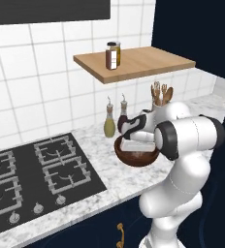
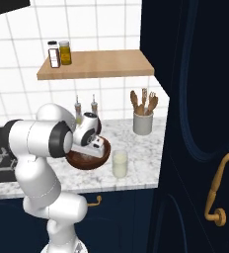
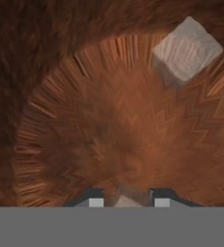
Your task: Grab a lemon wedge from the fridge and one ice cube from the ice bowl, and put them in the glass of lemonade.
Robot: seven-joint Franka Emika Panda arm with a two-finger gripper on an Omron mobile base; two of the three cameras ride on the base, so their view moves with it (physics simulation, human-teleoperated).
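Observation:
The ice bowl [image 1: 134,160] [image 2: 87,162], round and reddish-brown, stands on the marble counter with my hand lowered into it. In the hand view my gripper [image 3: 128,199] sits low over the bowl's wooden floor [image 3: 109,135], its fingertips [image 3: 95,198] open on either side of a small pale ice cube [image 3: 128,200]. A second ice cube [image 3: 187,47] lies loose near the bowl's wall. The glass of lemonade [image 2: 119,164] stands just right of the bowl. The fridge and the lemon wedge are out of view.
Two slim oil bottles [image 1: 115,118] stand behind the bowl, and a grey crock of wooden utensils [image 2: 142,120] stands at the back right. A wooden shelf [image 2: 96,64] with jars hangs overhead. A gas hob [image 1: 37,174] lies to the left. Navy cabinets [image 2: 200,123] wall off the right.

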